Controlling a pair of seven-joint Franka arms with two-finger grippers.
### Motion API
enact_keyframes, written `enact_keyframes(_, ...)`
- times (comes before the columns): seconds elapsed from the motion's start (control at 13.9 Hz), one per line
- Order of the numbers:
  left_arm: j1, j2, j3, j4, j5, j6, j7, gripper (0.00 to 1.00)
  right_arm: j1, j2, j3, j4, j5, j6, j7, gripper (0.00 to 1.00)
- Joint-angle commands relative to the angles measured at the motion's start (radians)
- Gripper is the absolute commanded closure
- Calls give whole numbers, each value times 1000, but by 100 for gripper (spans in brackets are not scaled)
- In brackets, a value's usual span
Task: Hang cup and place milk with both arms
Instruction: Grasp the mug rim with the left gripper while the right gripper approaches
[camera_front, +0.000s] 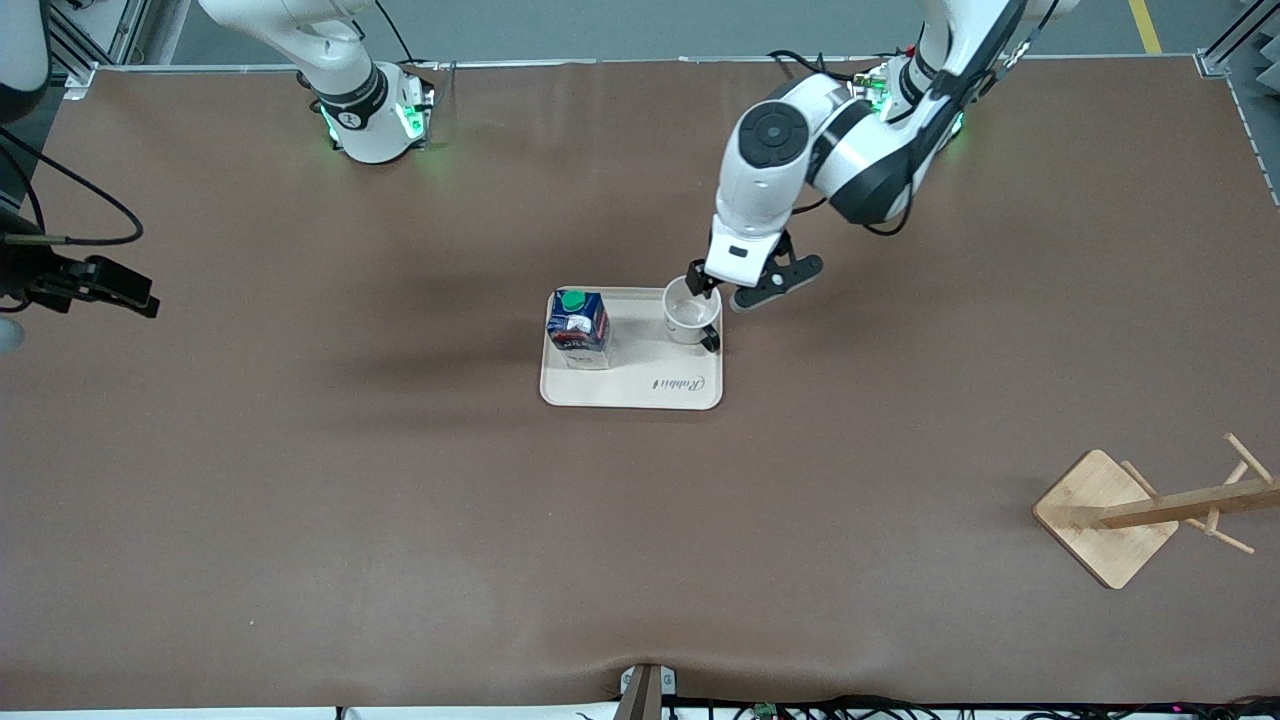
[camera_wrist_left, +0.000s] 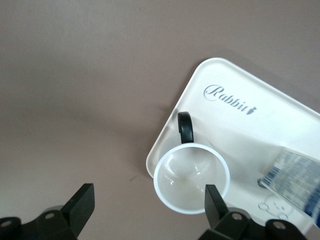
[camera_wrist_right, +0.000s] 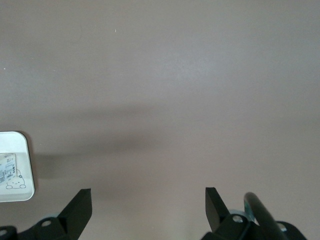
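The white cup (camera_front: 688, 312) stands upright on the cream tray (camera_front: 640, 385), at the corner toward the left arm's end, with its black handle (camera_front: 710, 340) pointing toward the front camera. Its smiley face is hidden. The dark blue milk carton (camera_front: 578, 325) with a green cap stands on the same tray beside it. My left gripper (camera_front: 722, 290) is open just above the cup. In the left wrist view (camera_wrist_left: 150, 200), one finger (camera_wrist_left: 212, 200) is over the cup's rim (camera_wrist_left: 191, 178) and the other over bare table. My right gripper (camera_front: 110, 290) is open and empty, waiting above the table at the right arm's end.
A wooden mug rack (camera_front: 1105, 515) with angled pegs stands near the front camera at the left arm's end. The tray's corner (camera_wrist_right: 15, 192) shows at the edge of the right wrist view, with my right gripper (camera_wrist_right: 148, 205) over brown table.
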Motion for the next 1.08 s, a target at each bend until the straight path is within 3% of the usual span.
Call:
enact_keyframes(0.0, -21, 91, 0, 8, 120, 45, -157, 10, -1, 2, 6, 13, -2, -8, 11, 0)
enact_keyframes(0.22, -44, 178, 0, 8, 188, 99, -286, 21, 17, 31, 8, 7, -2, -9, 13, 0)
enact_keyframes(0.29, -44, 198, 0, 8, 212, 107, -318, 28, 28, 97, 8, 13, 0, -26, 10, 0)
enact_keyframes(0.36, -46, 217, 0, 12, 229, 108, -352, 42, 32, 114, 6, 16, 2, -38, 13, 0)
enact_keyframes(0.5, -55, 229, 0, 20, 231, 111, -380, 85, 57, 111, 9, 16, 5, -54, 18, 0)
enact_keyframes(0.57, -55, 226, 0, 20, 231, 111, -378, 100, 78, 110, 9, 16, 5, -65, 24, 0)
enact_keyframes(1.01, -40, 130, -2, 26, 265, 52, -363, 100, 193, 121, 12, 7, 38, -91, 27, 0)
